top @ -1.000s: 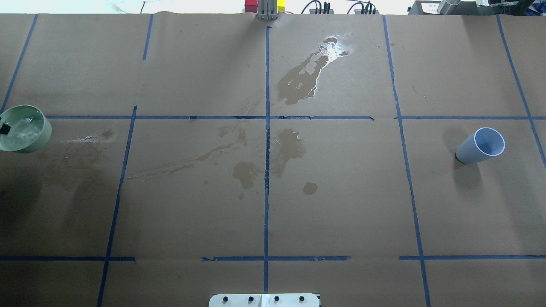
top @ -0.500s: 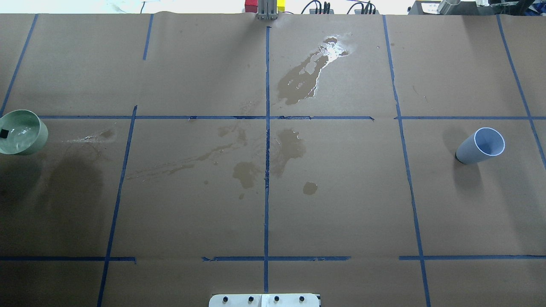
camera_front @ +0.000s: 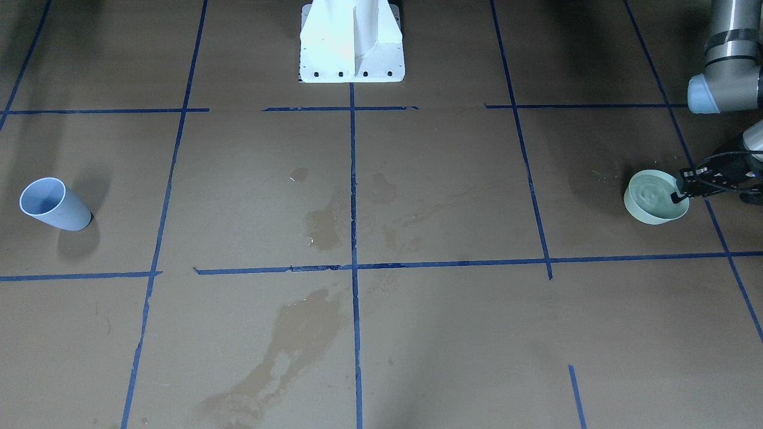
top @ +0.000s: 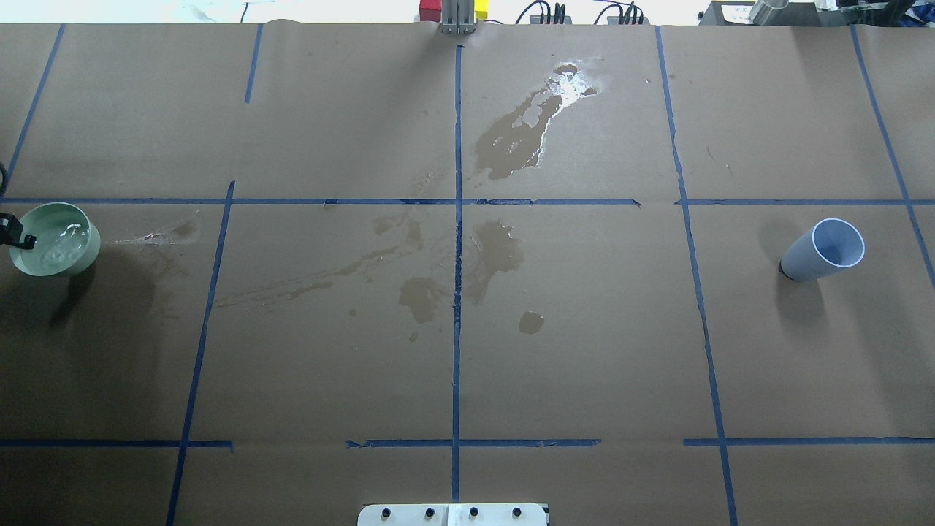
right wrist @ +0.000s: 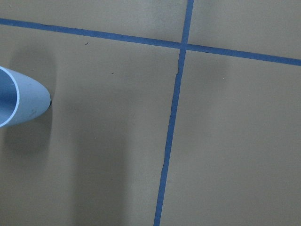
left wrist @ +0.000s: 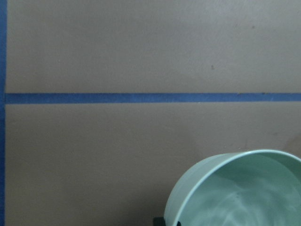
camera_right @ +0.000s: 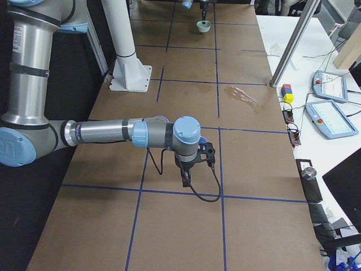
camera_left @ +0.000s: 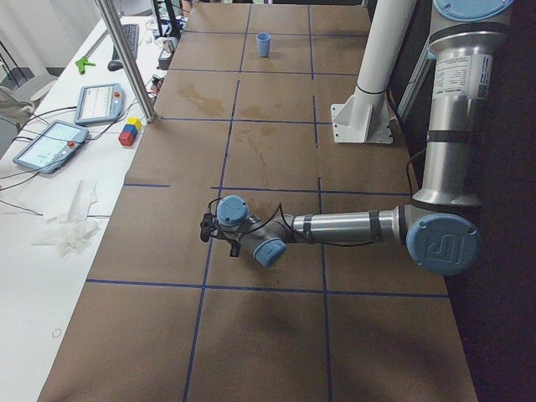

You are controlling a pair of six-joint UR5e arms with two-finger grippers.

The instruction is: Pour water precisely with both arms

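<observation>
Seen from overhead, with 12 o'clock at the far edge, the middle of the brown paper-covered counter (top: 584, 351) lies open. Only flat dark wet stains (top: 504, 142) and blue tape lines (top: 456, 292) mark it, so nothing there blocks a gripper. At 9 o'clock the mint-green round bowl (top: 55, 241), gripped at its rim by the left gripper (camera_front: 678, 193), and the silver-grey left arm (camera_front: 724, 65) fill the edge. At 3 o'clock the pale blue-grey tapered cup (top: 818, 252) stands with room all around. The white pedestal base (top: 453, 514) blocks 6 o'clock, and a grey metal post (top: 456, 18) blocks 12.
</observation>
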